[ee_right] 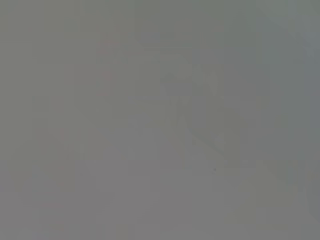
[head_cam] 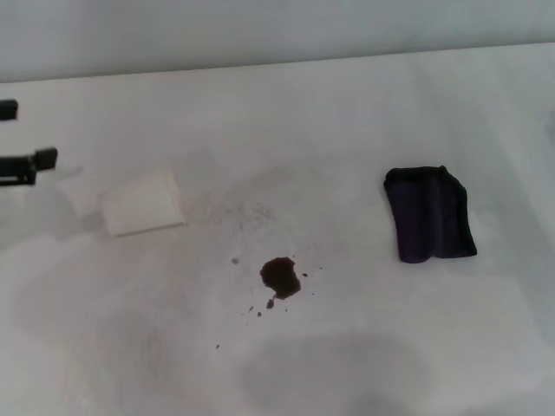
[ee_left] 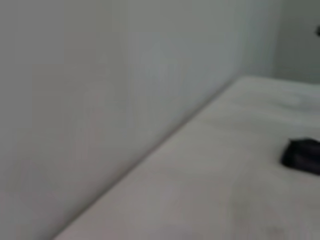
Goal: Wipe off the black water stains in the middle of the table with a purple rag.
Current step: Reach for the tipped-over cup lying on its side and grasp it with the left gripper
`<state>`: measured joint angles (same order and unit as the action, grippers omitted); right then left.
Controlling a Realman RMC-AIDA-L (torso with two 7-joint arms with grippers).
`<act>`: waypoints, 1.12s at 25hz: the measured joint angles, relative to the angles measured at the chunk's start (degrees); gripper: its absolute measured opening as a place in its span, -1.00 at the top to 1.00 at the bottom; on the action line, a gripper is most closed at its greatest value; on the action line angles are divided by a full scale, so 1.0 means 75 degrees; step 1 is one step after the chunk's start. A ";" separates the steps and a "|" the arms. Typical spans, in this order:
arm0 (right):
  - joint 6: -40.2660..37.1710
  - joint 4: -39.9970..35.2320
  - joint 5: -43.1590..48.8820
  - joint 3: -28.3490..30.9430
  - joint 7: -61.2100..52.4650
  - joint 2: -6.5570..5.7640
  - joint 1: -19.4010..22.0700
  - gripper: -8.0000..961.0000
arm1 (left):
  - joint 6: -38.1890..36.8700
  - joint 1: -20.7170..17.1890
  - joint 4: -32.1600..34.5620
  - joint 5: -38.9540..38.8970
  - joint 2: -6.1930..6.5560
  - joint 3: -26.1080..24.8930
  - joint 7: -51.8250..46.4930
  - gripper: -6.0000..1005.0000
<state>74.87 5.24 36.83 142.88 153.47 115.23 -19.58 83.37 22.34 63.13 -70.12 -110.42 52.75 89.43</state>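
Observation:
The black water stains (head_cam: pixel 280 277) lie as a dark brown-black blotch with small specks around it, near the middle of the white table (head_cam: pixel 347 113). The purple rag (head_cam: pixel 430 214) lies folded on the table to the right of the stains, with nothing touching it; it also shows in the left wrist view (ee_left: pixel 302 156). My left gripper (head_cam: pixel 26 134) is at the far left edge of the head view, its two black fingers apart and empty, far from rag and stains. My right gripper is out of view.
A flat white square piece (head_cam: pixel 141 204) lies on the table left of the stains, near the left gripper. A pale wall (ee_left: pixel 100 100) runs along the table's far edge. The right wrist view shows only a plain grey surface.

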 joint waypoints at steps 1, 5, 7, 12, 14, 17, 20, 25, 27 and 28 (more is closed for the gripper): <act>0.0002 0.0001 0.0000 0.0001 -0.0001 0.0000 -0.0010 -0.71 | 0.0000 0.0000 0.0000 0.0000 0.0000 0.0000 0.0000 -0.77; 0.0003 0.0004 -0.0001 0.0004 -0.0002 0.0000 -0.0044 -0.71 | 0.0353 0.0449 -0.0014 0.0839 0.0012 0.0027 0.0007 -0.77; 0.0006 0.0002 0.0000 0.0004 -0.0002 0.0001 -0.0051 -0.71 | 0.0404 0.0649 -0.0037 0.1274 -0.0046 0.0046 -0.0006 -0.77; 0.0106 -0.0056 0.0000 -0.0015 -0.0019 0.0011 0.0008 -0.71 | 0.0383 0.1096 -0.0059 0.2375 -0.0371 0.0054 0.0097 -0.77; 0.0148 -0.0096 0.0000 -0.0017 -0.0023 0.0011 0.0027 -0.71 | 0.0314 0.1209 -0.0093 0.2625 -0.0525 0.0051 0.0274 -0.77; 0.0173 -0.0125 0.0000 -0.0020 -0.0025 0.0011 0.0042 -0.71 | 0.0230 0.1426 -0.0244 0.3067 -0.0738 0.0058 0.0456 -0.77; 0.0196 -0.0134 0.0000 -0.0023 -0.0026 0.0011 0.0044 -0.71 | 0.0079 0.1601 -0.0405 0.3507 -0.0905 0.0086 0.0598 -0.77; 0.0286 -0.0136 0.0000 -0.0076 -0.0026 0.0011 0.0046 -0.71 | -0.0268 0.1656 -0.0602 0.3673 -0.1053 0.0311 0.0872 -0.77; 0.0307 -0.0137 0.0000 -0.0078 -0.0026 0.0011 0.0045 -0.71 | -0.0452 0.1646 -0.0689 0.3647 -0.1066 0.0506 0.0918 -0.77; 0.0323 -0.0137 0.0000 -0.0078 -0.0026 0.0011 0.0046 -0.71 | -0.0540 0.1643 -0.0716 0.3644 -0.1072 0.0601 0.0923 -0.77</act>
<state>77.29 4.21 36.83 142.29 153.28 115.31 -19.24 79.32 34.67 57.76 -42.79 -118.46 57.25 96.35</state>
